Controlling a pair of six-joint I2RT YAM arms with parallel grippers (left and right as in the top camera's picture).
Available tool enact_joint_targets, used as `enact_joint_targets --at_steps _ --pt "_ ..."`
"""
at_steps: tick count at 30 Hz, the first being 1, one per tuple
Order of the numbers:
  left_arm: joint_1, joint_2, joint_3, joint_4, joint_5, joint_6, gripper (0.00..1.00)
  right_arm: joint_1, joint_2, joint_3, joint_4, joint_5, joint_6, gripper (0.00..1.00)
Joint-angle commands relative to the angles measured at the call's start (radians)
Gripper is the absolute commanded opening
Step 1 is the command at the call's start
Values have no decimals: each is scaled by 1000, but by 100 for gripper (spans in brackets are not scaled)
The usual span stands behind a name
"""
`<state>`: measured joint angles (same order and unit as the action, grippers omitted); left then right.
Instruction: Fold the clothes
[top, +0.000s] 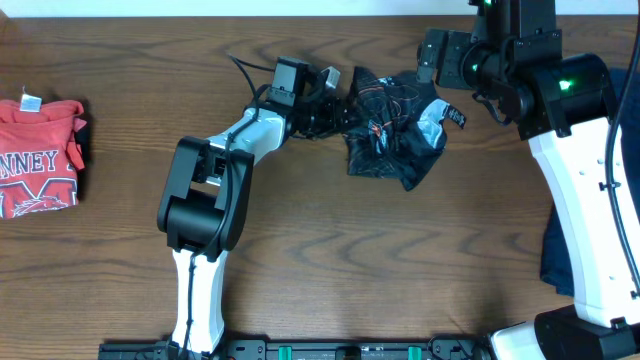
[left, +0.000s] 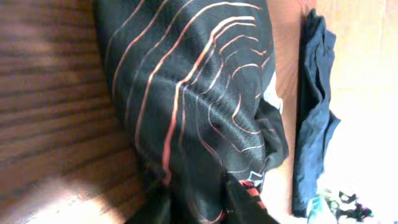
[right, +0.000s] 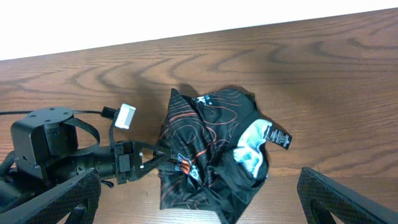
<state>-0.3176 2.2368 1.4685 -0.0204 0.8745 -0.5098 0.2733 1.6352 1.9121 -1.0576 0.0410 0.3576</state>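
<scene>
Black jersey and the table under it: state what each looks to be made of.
Black jersey: probably a thin synthetic knit with a slight sheen. The left wrist view shows a fine mesh-like weave with printed orange lines, and it crumples softly.
Table: wood or wood-look laminate, smooth brown with a low sheen. Flowing grain shows across it, but the look does not settle which.

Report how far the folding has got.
Done: the red T-shirt lies folded at the left edge of the table. In progress: the left gripper is closing on the edge of the black jersey, a crumpled heap; the right gripper hangs open beside it. Left: spreading and folding the jersey, and probably the dark blue garment at the right edge.
</scene>
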Motion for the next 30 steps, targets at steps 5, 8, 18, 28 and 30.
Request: enact_joint_targets --at_steps 5,8,18,28,30 --pt "-7 12 8 -6 38 -26 60 3 -3 4 -13 -1 -16 99" --pt "-16 13 8 -32 37 -18 40 3 -3 4 -11 -1 -15 99" --pt "-56 95 8 -100 30 -27 6 2 -3 4 -16 -1 -15 99" --pt "42 95 7 -251 -50 -27 6 1 -3 4 -34 -1 -23 99" --pt "77 95 7 -271 -56 -26 6 1 -3 4 -34 -1 -23 99"
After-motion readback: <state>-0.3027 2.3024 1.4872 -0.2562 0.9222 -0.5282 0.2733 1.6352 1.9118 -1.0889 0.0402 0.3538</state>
